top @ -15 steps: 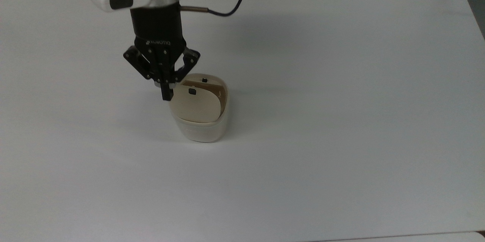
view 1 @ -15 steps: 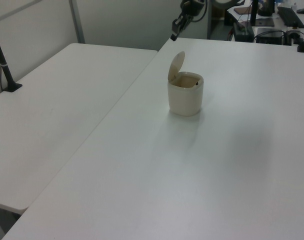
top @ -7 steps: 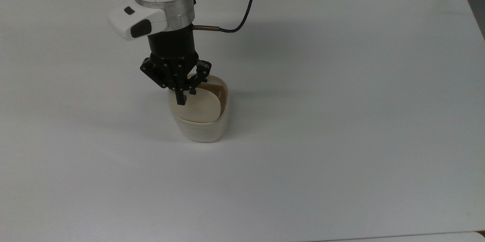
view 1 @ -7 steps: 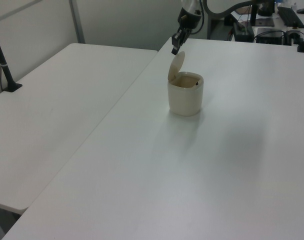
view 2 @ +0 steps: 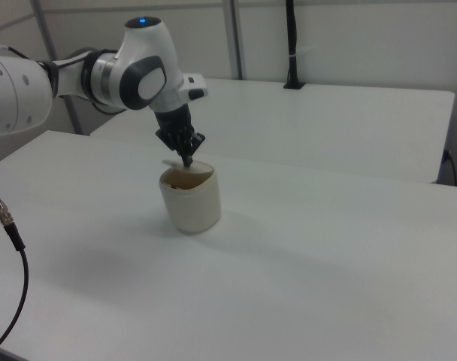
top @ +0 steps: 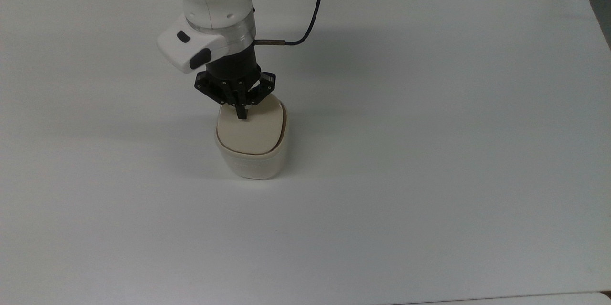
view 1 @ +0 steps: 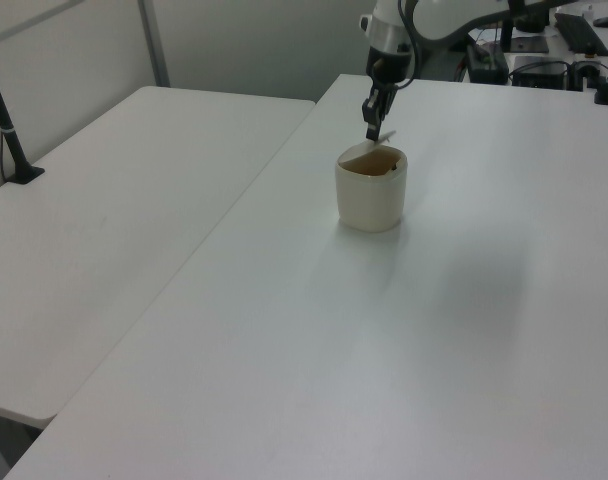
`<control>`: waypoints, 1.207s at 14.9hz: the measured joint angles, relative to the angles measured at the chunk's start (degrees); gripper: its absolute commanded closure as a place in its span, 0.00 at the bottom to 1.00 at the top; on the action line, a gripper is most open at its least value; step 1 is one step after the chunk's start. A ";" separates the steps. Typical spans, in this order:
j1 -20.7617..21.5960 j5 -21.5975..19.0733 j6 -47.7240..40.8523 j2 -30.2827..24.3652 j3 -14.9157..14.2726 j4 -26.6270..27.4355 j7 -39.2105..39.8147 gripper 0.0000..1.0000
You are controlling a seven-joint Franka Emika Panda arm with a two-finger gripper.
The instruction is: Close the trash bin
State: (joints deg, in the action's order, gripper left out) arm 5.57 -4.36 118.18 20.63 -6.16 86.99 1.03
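Clenched jaws press the lid (top: 248,131) of the trash bin (top: 252,162), seemingly not quite flat yet.

no readable text, labels or numbers

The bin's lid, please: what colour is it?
Beige, a shade darker than the cream-white bin; the lid shows best in the top view.

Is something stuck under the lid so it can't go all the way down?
Nothing visible blocks it. The tool presses on the lid, which is tipped partway down over the trash bin. The gap under it in the right view looks clear.
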 measured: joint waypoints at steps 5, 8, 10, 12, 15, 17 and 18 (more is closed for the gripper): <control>1.13 0.01 -0.01 0.21 0.13 3.31 0.95 1.00; 1.17 0.01 -0.01 0.23 0.13 3.38 0.98 1.00; 1.20 0.02 -0.01 0.24 0.12 3.39 1.04 1.00; 1.31 0.39 0.00 0.25 0.12 3.39 1.10 1.00; 1.43 0.80 0.00 0.26 0.13 3.36 1.10 1.00; 1.41 0.80 -0.01 0.00 0.08 3.27 1.10 1.00; 1.36 0.80 -0.04 -0.60 0.00 3.26 1.10 0.98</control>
State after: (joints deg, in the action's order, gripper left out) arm 6.93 -3.57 118.14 20.03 -6.16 90.25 2.14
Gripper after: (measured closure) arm 0.991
